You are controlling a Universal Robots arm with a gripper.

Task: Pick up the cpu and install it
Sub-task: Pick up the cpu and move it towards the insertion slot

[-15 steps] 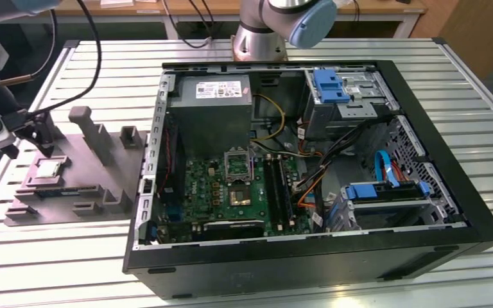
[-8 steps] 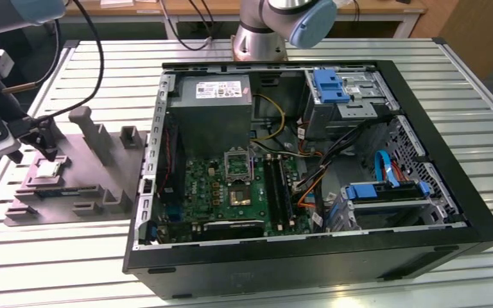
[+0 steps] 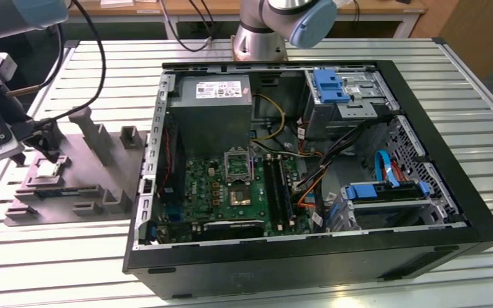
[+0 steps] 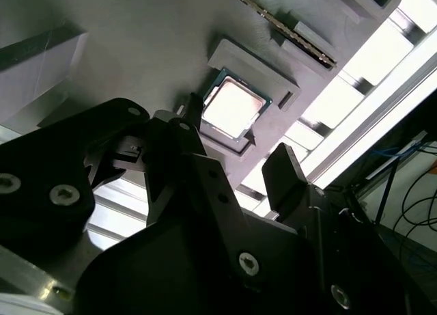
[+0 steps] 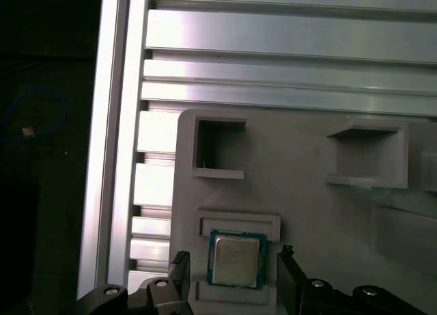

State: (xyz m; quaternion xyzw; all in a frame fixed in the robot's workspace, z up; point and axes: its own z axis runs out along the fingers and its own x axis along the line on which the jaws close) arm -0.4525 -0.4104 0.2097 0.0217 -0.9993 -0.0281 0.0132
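Slatted aluminium table (image 5: 273,35) below; your claw (image 5: 232,255) gapes wide, the small square silver-topped cpu (image 5: 236,260) between its fingers, seated in the grey moulded plastic fixture (image 5: 307,212).

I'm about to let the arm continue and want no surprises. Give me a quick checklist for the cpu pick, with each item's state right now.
1. Gripper open: ok, fingers apart.
2. Cpu lying flat in its tray pocket: ok.
3. Gripper lined up on cpu: ok, one finger on each side in both wrist views.
4. Cpu gripped: not ok, the fingers stand clear of its edges.
5. Case open above the motherboard: ok.
6. Socket ready to take the cpu: cannot tell.
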